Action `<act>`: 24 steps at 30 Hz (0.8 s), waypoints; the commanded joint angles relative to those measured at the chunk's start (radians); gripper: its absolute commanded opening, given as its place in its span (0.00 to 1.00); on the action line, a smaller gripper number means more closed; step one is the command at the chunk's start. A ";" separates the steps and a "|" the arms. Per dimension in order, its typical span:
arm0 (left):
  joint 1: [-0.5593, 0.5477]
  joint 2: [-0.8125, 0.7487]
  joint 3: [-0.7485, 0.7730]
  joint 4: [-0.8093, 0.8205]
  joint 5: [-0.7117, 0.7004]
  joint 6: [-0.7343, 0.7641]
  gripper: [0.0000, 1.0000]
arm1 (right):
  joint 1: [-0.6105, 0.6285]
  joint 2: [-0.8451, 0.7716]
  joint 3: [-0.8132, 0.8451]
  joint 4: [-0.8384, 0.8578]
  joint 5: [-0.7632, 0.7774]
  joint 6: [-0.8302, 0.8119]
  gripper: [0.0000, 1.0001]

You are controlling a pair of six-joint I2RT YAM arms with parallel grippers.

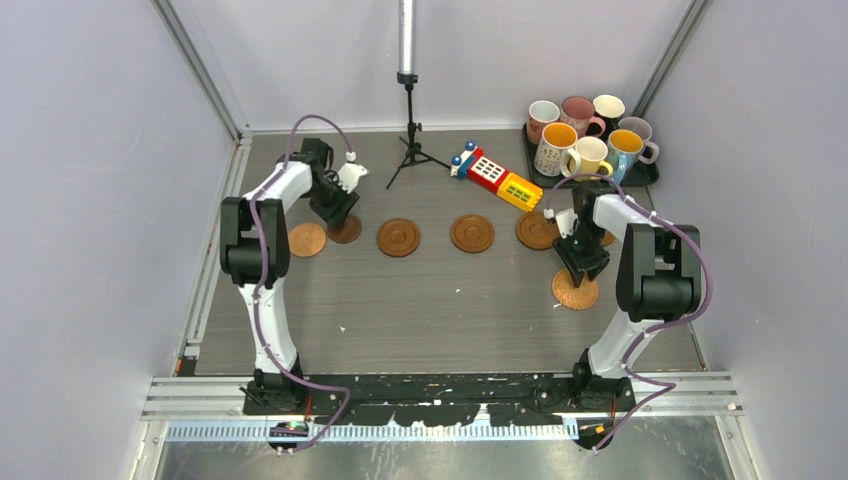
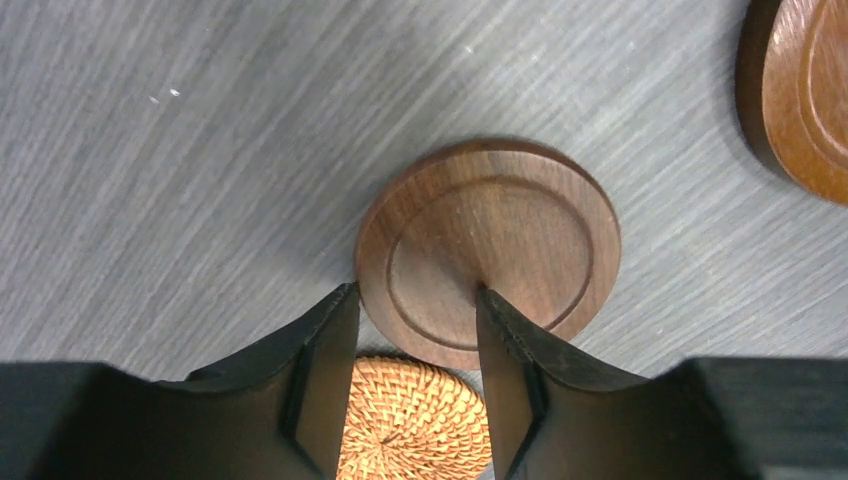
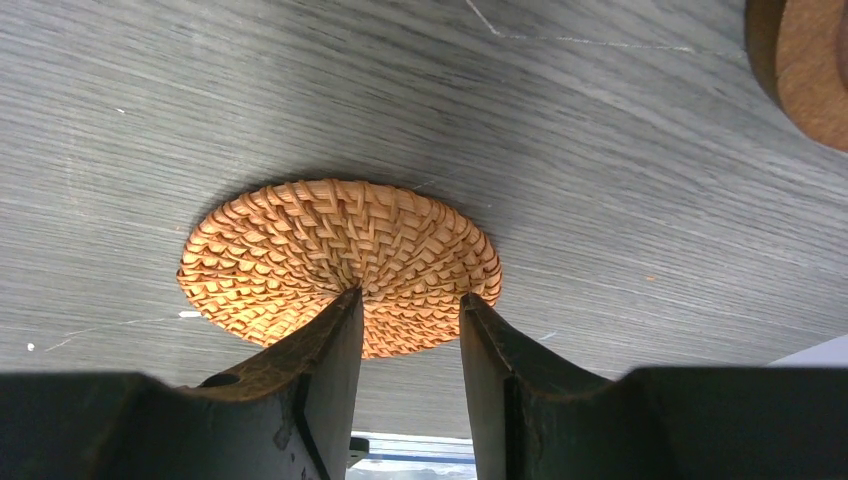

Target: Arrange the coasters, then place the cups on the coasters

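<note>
Coasters lie in a row across the table: a woven one, a dark wood one, then brown ones. Another woven coaster lies nearer, on the right. My left gripper is open over the dark coaster; one fingertip is at its edge, the other near its centre. The woven coaster shows between the fingers, lying flat. My right gripper is open, one tip near the middle of the woven coaster, the other near its edge. The cups stand clustered at the back right.
The cups stand on a black tray. A red-yellow toy block lies left of it, and a black tripod stand rises at the back centre. Another brown coaster shows at the right wrist view's upper right. Side walls close in.
</note>
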 commanded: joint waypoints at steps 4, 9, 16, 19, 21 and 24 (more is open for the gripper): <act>-0.004 -0.100 -0.198 -0.014 -0.009 0.129 0.40 | 0.001 0.005 0.035 0.035 0.016 0.017 0.45; -0.013 -0.191 -0.325 0.001 -0.008 0.150 0.38 | 0.001 0.001 0.039 0.033 0.014 0.018 0.45; -0.113 -0.317 -0.490 0.022 -0.008 0.128 0.36 | 0.001 0.000 0.033 0.030 -0.003 0.022 0.45; -0.192 -0.355 -0.551 0.051 -0.023 0.088 0.36 | 0.001 -0.005 0.033 0.024 -0.017 0.023 0.45; -0.256 -0.363 -0.582 0.075 -0.054 0.050 0.35 | 0.001 -0.011 0.032 0.014 -0.043 0.020 0.45; -0.343 -0.357 -0.600 0.113 -0.074 -0.014 0.33 | 0.001 -0.016 0.033 0.009 -0.056 0.021 0.45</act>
